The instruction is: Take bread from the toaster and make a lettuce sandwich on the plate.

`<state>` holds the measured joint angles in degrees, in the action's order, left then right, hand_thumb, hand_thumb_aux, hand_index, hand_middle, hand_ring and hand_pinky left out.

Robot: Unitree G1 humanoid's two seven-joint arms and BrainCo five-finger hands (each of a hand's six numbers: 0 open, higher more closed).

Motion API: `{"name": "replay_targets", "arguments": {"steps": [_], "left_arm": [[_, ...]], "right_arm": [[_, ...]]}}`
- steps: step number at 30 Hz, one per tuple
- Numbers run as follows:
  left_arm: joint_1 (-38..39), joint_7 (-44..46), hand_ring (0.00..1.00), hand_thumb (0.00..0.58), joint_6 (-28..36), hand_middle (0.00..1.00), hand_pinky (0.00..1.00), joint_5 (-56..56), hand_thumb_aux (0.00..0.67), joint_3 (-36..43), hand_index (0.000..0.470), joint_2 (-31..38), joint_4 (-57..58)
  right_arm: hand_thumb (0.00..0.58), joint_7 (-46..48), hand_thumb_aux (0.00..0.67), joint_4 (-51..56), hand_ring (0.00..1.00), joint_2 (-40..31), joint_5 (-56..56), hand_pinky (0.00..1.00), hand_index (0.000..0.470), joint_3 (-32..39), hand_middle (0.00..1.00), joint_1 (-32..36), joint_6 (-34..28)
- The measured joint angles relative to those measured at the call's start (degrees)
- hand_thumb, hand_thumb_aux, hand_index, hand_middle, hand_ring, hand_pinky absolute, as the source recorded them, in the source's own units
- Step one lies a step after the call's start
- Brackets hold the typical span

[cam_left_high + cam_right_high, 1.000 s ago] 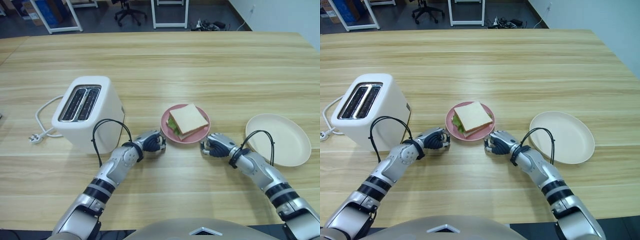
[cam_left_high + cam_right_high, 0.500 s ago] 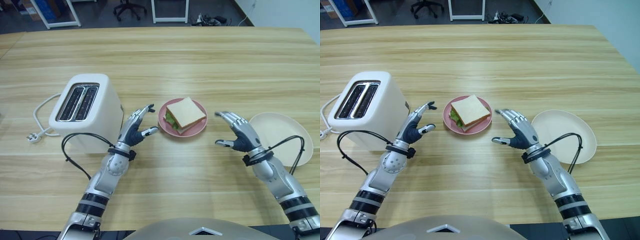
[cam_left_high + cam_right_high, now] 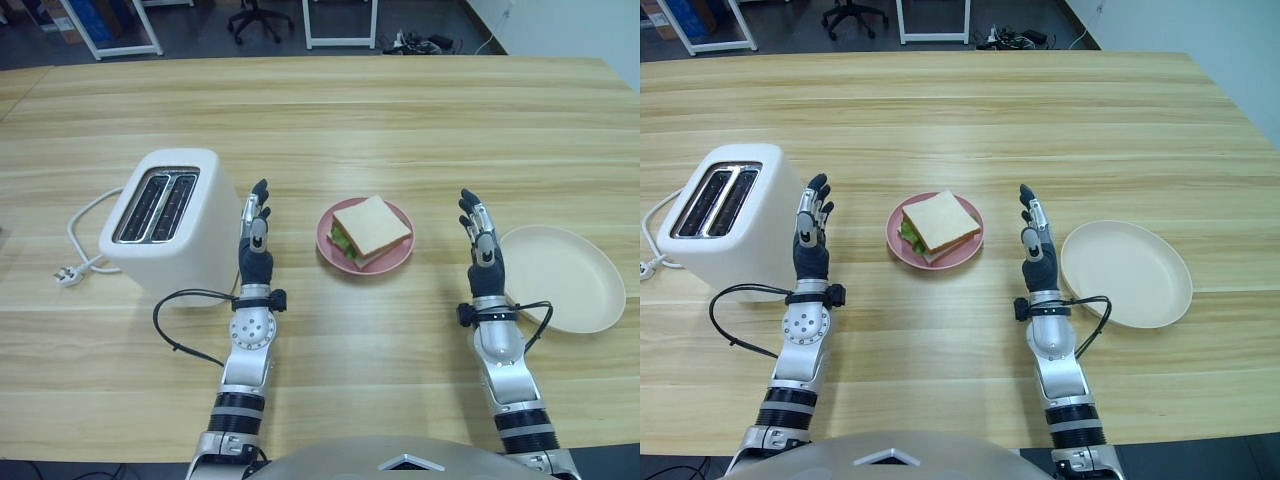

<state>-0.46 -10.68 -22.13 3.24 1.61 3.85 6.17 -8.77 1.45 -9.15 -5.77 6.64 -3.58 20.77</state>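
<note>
— Pink plate [image 3: 325, 240] at mid-worktop [image 3: 350, 120] carries the sandwich [image 3: 372, 227]: bread over lettuce [image 3: 340, 243], already stacked.
— And the hands?
— Left hand [image 3: 255, 248] points forward, fingers [image 3: 258, 200] straight and apart, holding nothing, between the toaster [image 3: 175, 225] and the plate. Right hand [image 3: 484, 255] points the same way, between that plate and the cream plate [image 3: 560, 280].
— Which is nearer the sandwich?
— About even. It lies between them, ahead and inward of each, with one corner pointing away from the robot. I'd judge the task done.
— The toaster slots?
— They look empty.
— Any writing?
— None legible.
</note>
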Motion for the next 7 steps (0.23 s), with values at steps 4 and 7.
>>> {"name": "replay_targets", "arguments": {"steps": [4, 7], "left_arm": [[-0.01, 0.23, 0.00, 0.000, -0.22, 0.00, 0.00, 0.14, 0.000, -0.12, 0.000, -0.80, 0.33], [0.00, 0.35, 0.00, 0.000, -0.51, 0.00, 0.00, 0.16, 0.000, -0.25, 0.000, -1.05, 0.55]], "right_arm": [[0.000, 0.17, 0.000, 0.12, 0.00, 0.87, -1.06, 0.00, 0.000, -0.53, 0.00, 0.00, -1.38], [0.000, 1.46, 0.000, 0.50, 0.00, 1.57, -1.08, 0.00, 0.000, -0.39, 0.00, 0.00, -2.47]]}}
